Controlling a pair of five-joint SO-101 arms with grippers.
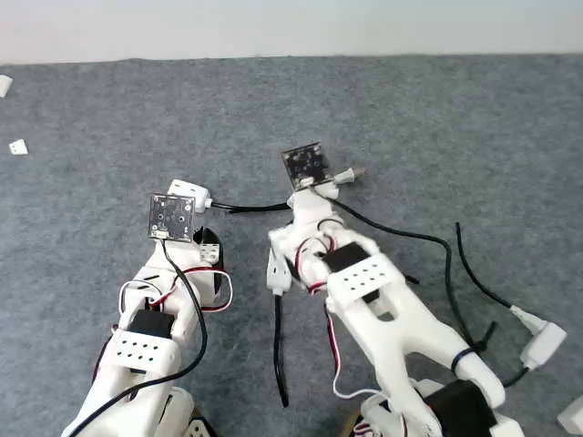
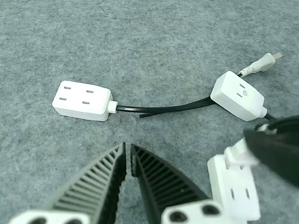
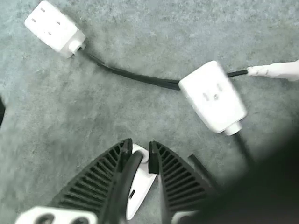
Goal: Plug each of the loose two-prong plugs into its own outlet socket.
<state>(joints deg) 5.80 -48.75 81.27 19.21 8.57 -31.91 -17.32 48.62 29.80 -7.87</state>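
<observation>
A white two-slot socket block [image 1: 191, 193] [image 2: 83, 99] [image 3: 53, 25] lies on the grey carpet ahead of my left gripper [image 2: 128, 154], which is shut on nothing. A second white socket [image 2: 238, 95] [image 3: 212, 95] lies beside a loose white plug [image 1: 348, 176] [image 2: 264, 62] [image 3: 275, 70]. My right gripper [image 3: 138, 156] is shut on a white plug on a black cord, at the end of a third white slotted block [image 1: 277, 270] [image 2: 233, 186] [image 3: 135, 186]. Another white plug [image 1: 543, 343] on a black cord lies far right.
Black cords [image 1: 410, 238] run across the carpet between the blocks and past the right arm. Small white scraps [image 1: 18, 146] lie at the far left. A pale wall edge [image 1: 291, 36] bounds the back of the carpet.
</observation>
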